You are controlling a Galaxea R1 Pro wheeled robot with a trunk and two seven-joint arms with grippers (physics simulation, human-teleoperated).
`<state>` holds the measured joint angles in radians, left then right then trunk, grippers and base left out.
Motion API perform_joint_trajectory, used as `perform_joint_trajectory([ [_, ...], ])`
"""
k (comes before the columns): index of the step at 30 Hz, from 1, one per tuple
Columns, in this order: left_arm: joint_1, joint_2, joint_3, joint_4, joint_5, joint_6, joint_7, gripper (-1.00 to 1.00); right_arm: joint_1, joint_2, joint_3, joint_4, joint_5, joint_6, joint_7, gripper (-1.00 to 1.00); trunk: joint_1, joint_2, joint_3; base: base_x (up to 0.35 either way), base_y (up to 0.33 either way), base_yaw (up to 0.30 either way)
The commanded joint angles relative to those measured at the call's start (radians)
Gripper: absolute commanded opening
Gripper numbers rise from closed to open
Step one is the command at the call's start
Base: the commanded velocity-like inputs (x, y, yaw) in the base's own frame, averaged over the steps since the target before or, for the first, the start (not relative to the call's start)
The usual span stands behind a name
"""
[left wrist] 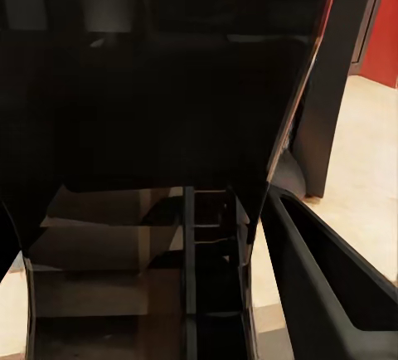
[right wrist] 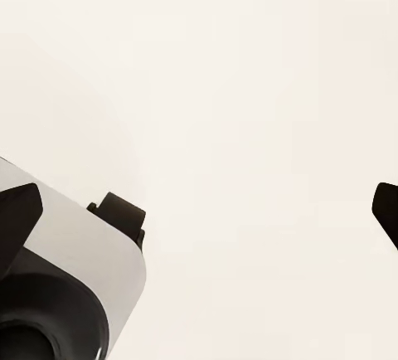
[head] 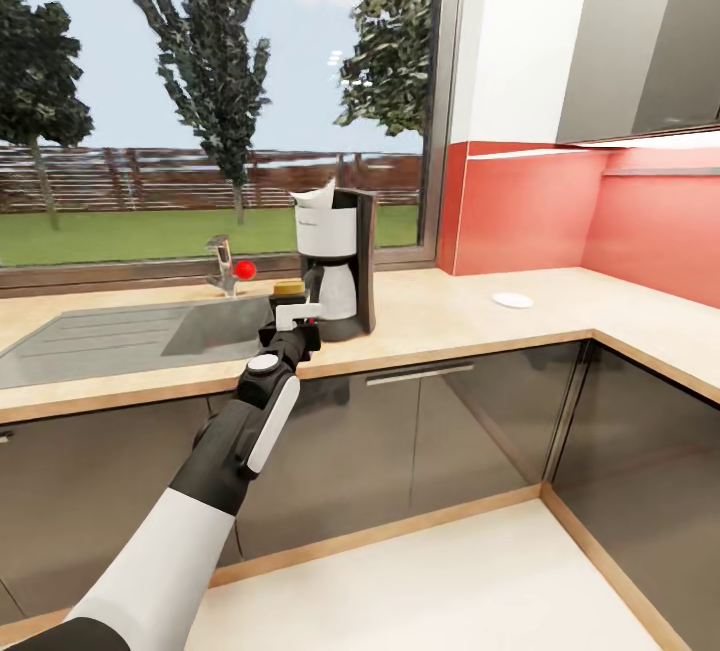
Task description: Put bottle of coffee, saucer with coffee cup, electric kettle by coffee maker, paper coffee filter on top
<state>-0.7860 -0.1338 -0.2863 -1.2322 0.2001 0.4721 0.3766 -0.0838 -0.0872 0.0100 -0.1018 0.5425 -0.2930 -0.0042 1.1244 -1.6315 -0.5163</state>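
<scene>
One arm, the left, is reaching out in the head view toward the wooden countertop point(head: 480, 316), and its left gripper point(head: 297, 316) is sitting at the front edge, right against the base of the coffee maker point(head: 338, 266). Whether its fingers are spread or pinching is hard to judge here, since the wrist is hiding them. The coffee maker, a boxy black-and-white machine, is standing near the counter's front edge just right of the steel sink point(head: 120, 336), with a white paper coffee filter point(head: 315, 197) poking from its top. A yellow-lidded item, partly hidden behind the gripper, is too blocked to name. A small white saucer point(head: 513, 300) is lying well apart, toward the counter's right corner.

Glossy black surface is crowding the left wrist view, with one dark finger point(left wrist: 332, 285) cut off at the edge.

Pale floor is showing in the right wrist view, where the right gripper point(right wrist: 207, 211) is hanging wide apart, its dark fingertips point(right wrist: 16, 211) barely entering, holding nothing.
</scene>
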Motion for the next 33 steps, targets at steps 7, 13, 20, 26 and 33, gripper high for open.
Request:
perform_joint_trajectory([
  [7,-0.001,0.0,-0.002,-0.001,0.009,0.003,0.009,-1.0,-0.001,-0.001,0.001,0.001,0.002,-0.003,0.0,1.0,0.0,-0.001,-0.001,0.096,0.0,0.0],
  [13,-0.001,0.0,-0.002,-0.001,0.009,0.003,0.009,-1.0,-0.001,-0.002,0.001,0.001,0.002,-0.003,0.0,1.0,0.0,-0.001,-0.001,0.116,0.0,0.0],
  [20,-0.001,0.001,-0.002,-0.001,0.009,0.003,0.009,-1.0,-0.001,-0.002,0.001,0.001,0.002,-0.003,0.0,1.0,0.0,-0.001,-0.001,0.03,0.0,0.0],
  [26,-0.001,0.0,-0.002,-0.001,0.009,0.003,0.009,-1.0,-0.001,-0.002,0.001,0.001,0.002,-0.003,0.0,1.0,0.0,-0.001,-0.001,0.003,0.0,0.0],
  [33,-0.001,0.0,-0.002,-0.001,0.009,0.003,0.008,-1.0,-0.001,-0.002,0.001,0.001,0.002,-0.003,0.0,1.0,0.016,-0.029,-0.014,0.0,0.0,0.0],
])
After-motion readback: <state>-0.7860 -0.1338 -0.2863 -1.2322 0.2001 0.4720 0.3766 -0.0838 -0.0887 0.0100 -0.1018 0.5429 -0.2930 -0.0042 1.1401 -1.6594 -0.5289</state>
